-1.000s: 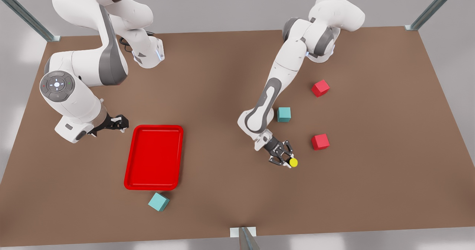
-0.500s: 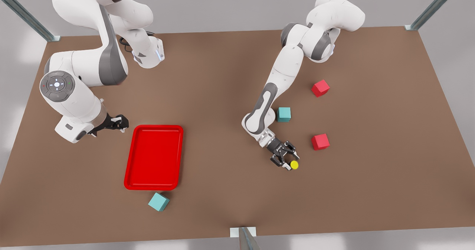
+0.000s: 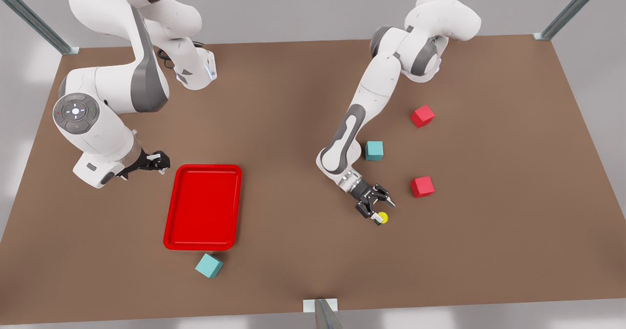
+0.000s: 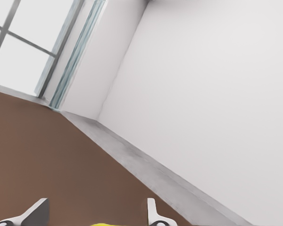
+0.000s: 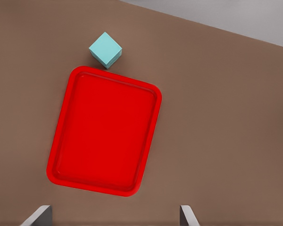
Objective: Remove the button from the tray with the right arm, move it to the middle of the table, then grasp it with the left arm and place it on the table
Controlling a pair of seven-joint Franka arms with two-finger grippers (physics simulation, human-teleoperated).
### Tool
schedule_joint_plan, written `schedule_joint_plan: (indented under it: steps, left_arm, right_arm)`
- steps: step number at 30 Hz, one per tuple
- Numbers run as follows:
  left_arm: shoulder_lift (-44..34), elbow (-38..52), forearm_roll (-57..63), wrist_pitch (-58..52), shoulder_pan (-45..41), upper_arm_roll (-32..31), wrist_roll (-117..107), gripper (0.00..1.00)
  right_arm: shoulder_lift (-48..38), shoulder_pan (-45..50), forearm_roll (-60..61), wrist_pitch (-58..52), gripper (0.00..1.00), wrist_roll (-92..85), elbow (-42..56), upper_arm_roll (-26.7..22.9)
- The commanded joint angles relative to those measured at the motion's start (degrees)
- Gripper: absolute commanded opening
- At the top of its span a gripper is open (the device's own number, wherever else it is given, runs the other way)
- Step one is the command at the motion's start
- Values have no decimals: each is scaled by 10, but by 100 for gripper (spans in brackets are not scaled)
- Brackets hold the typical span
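Backing away from the released button (image 3: 382,217) is the step I judge to be in hand. The change over the last second is small but telling. My left gripper (image 3: 377,210), on the front view's right, has tipped more steeply downward. The yellow cap, which faced the front camera fully a second ago, has slid a little toward the front view's left and now sits partly tucked under my fingertips. It has moved with the gripper rather than staying behind, yet I take it that I am no longer carrying it.

In the left wrist view my fingers (image 4: 152,212) stand part-way apart with a sliver of yellow between them. From that I judge them open, with gaps on both sides of the button's body. Whether the body already touches the tabletop I cannot tell.

The button is well clear of the tray (image 3: 168,211), near the table's middle, between a teal cube (image 3: 374,150) and a red cube (image 3: 422,186) but touching neither. So the take-out and the handover look done, and I take it that only backing away remains.

My right gripper (image 3: 155,162) waits just beside the tray's far corner on the front view's left, unmoved, with its jaws wide apart and nothing between them.
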Motion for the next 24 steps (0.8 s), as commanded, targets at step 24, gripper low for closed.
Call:
schedule_joint_plan:
  steps: [24]
  left_arm:
    - [-570, -84, -850, -103, 343, -71, 1836, 100]
  right_arm:
    - [-1, 0, 0, 0, 100, -1, 0, 0]
